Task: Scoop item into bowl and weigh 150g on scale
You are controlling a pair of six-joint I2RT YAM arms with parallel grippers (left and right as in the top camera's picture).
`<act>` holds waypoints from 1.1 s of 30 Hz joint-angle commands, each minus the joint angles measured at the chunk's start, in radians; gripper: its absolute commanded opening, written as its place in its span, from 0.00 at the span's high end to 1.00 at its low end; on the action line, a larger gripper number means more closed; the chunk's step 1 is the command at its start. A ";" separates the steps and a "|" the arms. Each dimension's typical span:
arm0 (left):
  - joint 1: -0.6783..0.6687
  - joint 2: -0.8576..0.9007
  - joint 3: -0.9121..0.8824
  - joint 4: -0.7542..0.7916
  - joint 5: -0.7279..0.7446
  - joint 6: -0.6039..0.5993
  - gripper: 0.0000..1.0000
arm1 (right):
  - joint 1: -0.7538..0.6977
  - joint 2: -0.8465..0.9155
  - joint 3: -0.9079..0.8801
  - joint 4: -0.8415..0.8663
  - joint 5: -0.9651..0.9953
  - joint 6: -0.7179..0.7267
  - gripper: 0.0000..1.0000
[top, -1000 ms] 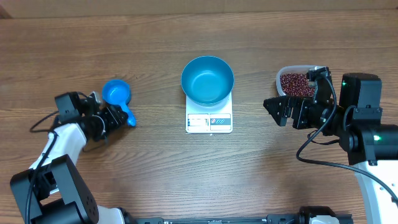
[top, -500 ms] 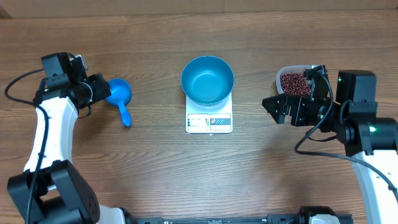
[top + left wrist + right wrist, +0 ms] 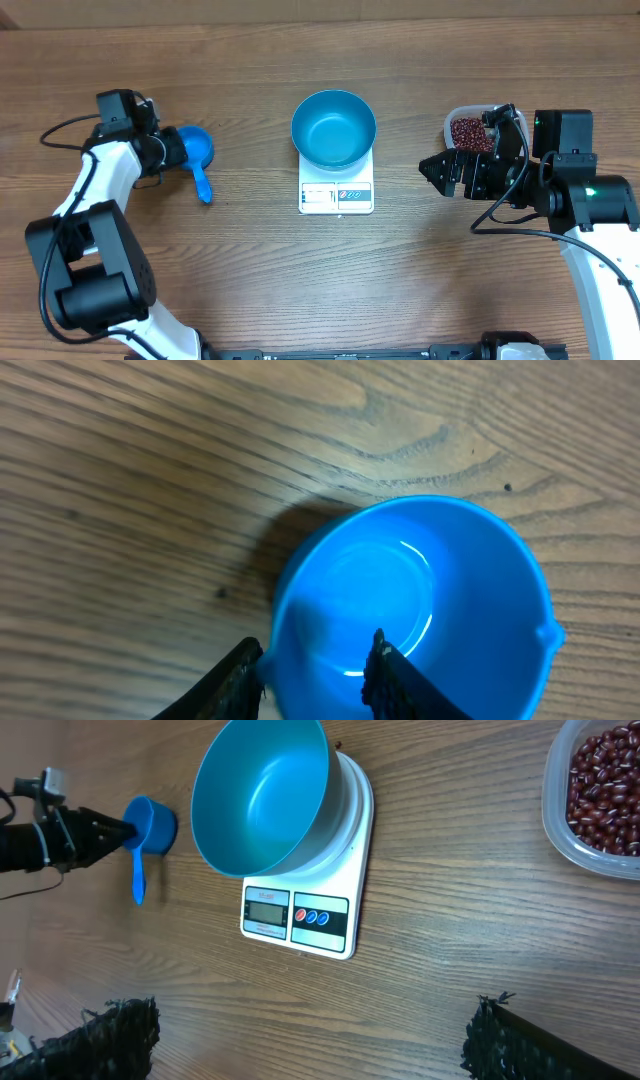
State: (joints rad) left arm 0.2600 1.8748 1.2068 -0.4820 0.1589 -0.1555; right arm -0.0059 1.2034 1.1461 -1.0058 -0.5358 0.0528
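left hand astride scoop rim, bowl well apart

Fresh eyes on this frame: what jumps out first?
First, the glossy blue round bowl, empty, sitting on the small white square scale at the table's centre. To the right, a clear plastic tub holds small red-brown beans, with the right gripper wide open near it. On the left, the left gripper has one finger inside and one outside the small blue handled scoop.
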 commanded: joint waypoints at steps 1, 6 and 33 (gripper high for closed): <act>-0.007 0.035 0.008 0.021 -0.027 -0.062 0.67 | 0.006 -0.002 0.026 0.003 -0.009 0.003 0.00; -0.018 0.035 0.007 0.045 -0.033 -0.096 0.73 | 0.006 -0.002 0.026 -0.001 -0.009 0.003 0.00; -0.059 0.035 -0.079 0.089 -0.023 -0.140 0.96 | 0.006 -0.002 0.026 -0.044 -0.009 0.003 0.00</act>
State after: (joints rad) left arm 0.2028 1.9026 1.1332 -0.4099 0.1268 -0.2615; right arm -0.0059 1.2034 1.1461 -1.0489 -0.5354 0.0525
